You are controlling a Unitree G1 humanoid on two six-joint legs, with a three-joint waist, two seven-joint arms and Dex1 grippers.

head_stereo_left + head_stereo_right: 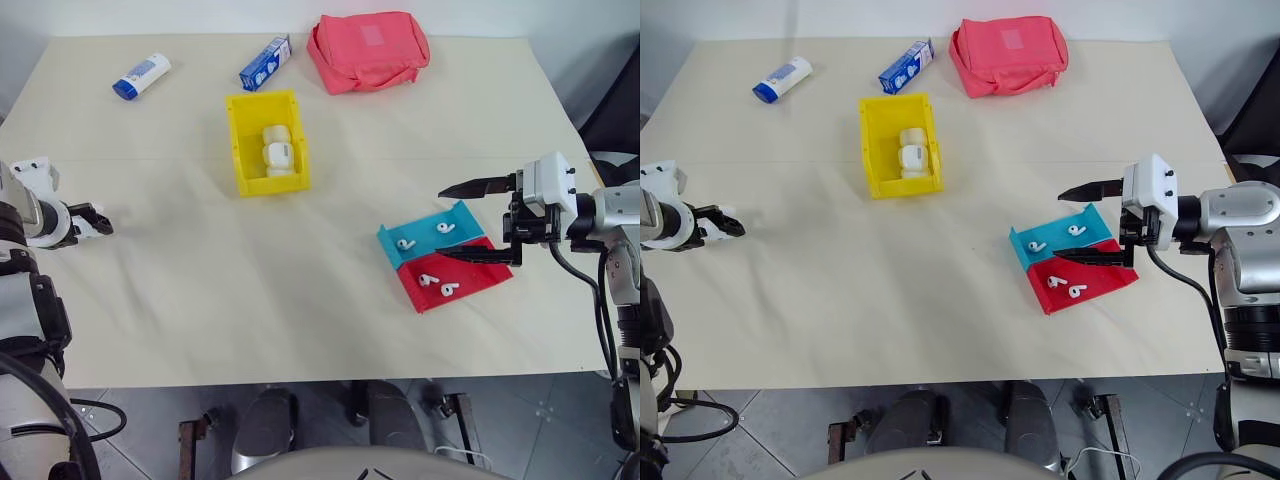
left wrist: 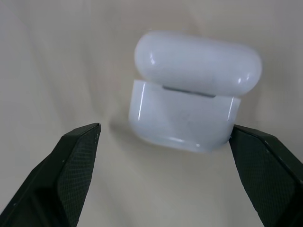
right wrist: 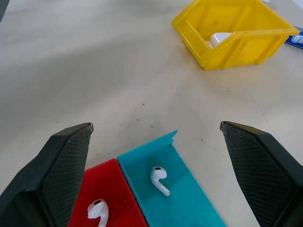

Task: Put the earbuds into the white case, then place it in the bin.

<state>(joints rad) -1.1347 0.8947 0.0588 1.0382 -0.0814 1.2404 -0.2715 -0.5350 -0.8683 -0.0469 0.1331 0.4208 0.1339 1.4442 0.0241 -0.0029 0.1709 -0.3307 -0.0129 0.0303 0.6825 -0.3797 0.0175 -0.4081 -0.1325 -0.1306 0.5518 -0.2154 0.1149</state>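
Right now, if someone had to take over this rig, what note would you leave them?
Left gripper: open, poised over a white case on the table, lid ajar, not gripped.
Right gripper: open and empty above the blue tray and red tray.
Earbuds: two in the blue tray, two in the red tray.
Yellow bin: already holds white cases.
Done: cases in the bin.
Left: load earbuds into the case under the left gripper, close it, place it in the bin.
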